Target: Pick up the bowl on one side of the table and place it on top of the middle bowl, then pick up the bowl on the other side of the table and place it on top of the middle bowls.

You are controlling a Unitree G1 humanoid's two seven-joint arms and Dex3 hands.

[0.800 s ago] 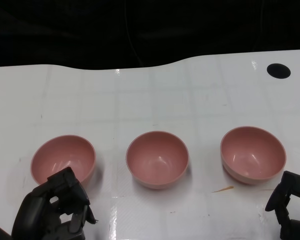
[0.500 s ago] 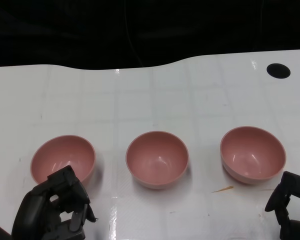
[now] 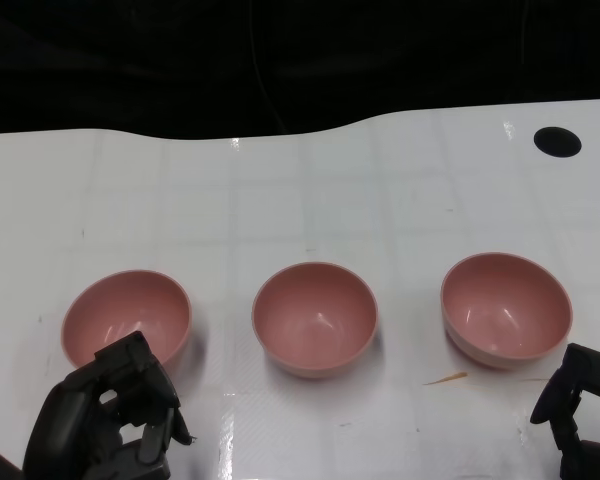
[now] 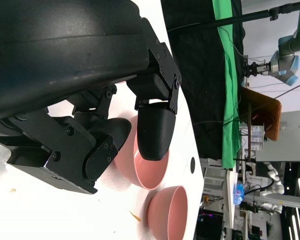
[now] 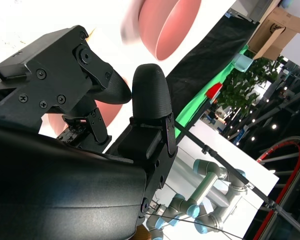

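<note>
Three pink bowls stand in a row on the white table (image 3: 300, 200): the left bowl (image 3: 127, 318), the middle bowl (image 3: 315, 318) and the right bowl (image 3: 506, 308), all upright and empty. My left hand (image 3: 105, 415) sits just in front of the left bowl, fingers nearly closed and holding nothing. At the frame's lower right corner my right hand (image 3: 583, 410) is in front of the right bowl, also holding nothing. The left wrist view shows the left hand's fingers (image 4: 152, 130) nearly closed before a bowl (image 4: 145, 175). In the right wrist view a bowl (image 5: 170, 22) lies beyond the fingertips (image 5: 150, 95).
A thin orange sliver (image 3: 446, 378) lies on the table just in front of the right bowl's left side. A round black hole (image 3: 557, 141) marks the far right of the tabletop. The far edge of the table meets a dark backdrop.
</note>
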